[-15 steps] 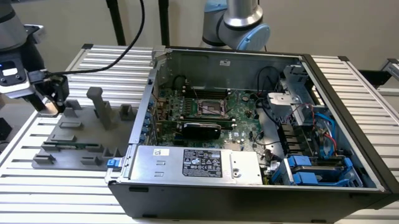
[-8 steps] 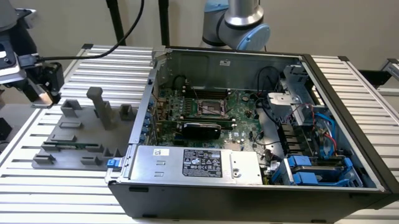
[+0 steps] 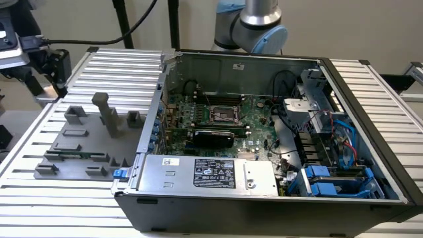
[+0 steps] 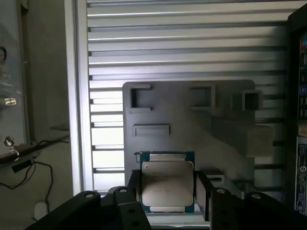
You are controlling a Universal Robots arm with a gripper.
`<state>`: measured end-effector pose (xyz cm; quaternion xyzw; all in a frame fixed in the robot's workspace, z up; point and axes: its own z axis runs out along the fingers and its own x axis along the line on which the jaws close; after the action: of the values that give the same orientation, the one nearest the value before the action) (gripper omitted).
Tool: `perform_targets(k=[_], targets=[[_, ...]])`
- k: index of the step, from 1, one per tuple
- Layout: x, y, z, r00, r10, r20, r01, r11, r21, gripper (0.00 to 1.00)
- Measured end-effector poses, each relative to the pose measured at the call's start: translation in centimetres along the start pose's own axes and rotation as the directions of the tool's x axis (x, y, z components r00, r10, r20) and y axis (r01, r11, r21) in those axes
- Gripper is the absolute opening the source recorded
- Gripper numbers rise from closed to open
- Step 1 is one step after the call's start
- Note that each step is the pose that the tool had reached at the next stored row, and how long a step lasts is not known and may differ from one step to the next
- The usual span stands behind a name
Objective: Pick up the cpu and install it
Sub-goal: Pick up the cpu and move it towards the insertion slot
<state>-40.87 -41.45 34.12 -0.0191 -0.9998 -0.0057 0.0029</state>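
The pincer (image 4: 168, 191) gripped the cpu (image 4: 168, 184) by opposite edges, keeping it flat above the grey tray (image 4: 192, 124).

Exterior: high, far. Wrist: close, looking down; shared gray tray (image 3: 79, 148).

Black label (image 3: 214, 178) on the silver box (image 3: 198, 174), print too small to read, cpu (image 4: 167, 184) markings illegible
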Motion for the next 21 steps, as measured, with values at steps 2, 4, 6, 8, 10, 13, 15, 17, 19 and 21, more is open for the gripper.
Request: perform_targets(k=[2,4,6,8,10,13,15,17,19,21], targets=[[-0.9,0.04,-0.91,1.0,0.0,-0.0001,0.0,1.0,0.0,0.55],[-1.8,0.09,-1.82,1.0,0.0,0.0,0.0,1.0,-0.0001,0.55],[-2.7,0.14,-2.6,1.0,0.0,-0.0001,0.0,1.0,0.0,0.55],[-3.6,0.19,-3.28,1.0,0.0,0.0,0.0,1.0,-0.0001,0.55],[-4.5,0.24,-3.9,1.0,0.0,-0.0001,0.0,1.0,-0.0001,0.55],[-5.9,0.31,-4.66,1.0,0.0,-0.0002,0.0,1.0,0.0,0.55],[-6.8,0.36,-5.1,1.0,0.0,-0.0006,0.0,1.0,-0.0001,0.55],[-7.7,0.41,-5.5,1.0,0.0,-0.0009,0.0,1.0,0.0,0.55],[-8.6,0.46,-5.82,1.0,0.0,-0.0011,0.0,1.0,0.0,0.55],[-9.5,0.51,-6.05,1.0,0.0,-0.0013,0.0,1.0,0.0,0.55]])
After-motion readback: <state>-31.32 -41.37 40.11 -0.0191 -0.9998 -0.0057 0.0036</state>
